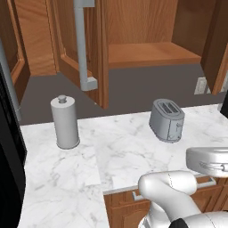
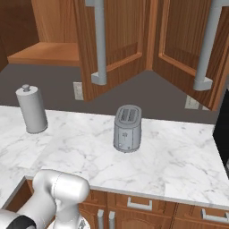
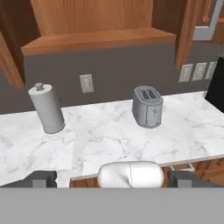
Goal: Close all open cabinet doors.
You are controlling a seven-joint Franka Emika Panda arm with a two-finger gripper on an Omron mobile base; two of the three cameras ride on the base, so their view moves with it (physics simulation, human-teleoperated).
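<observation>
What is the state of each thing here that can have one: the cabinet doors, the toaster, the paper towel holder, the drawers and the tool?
Left cabinet door: open, swung out over the counter.
Right cabinet door: open, swung out.
Cabinet shelf: exposed, nothing on it.
Toaster: upright, slots empty.
Paper towel holder: upright on the counter.
Drawers: shut.
Tool: fingers wide apart, holding nothing.

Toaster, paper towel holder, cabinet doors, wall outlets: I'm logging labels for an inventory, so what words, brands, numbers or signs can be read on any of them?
None can be read.
Toaster: plain grey, no brand or markings.
Paper towel holder: blank.
Cabinet doors: bare wood with grey bar handles, no text.
Wall outlets: plain plates, no lettering.
</observation>
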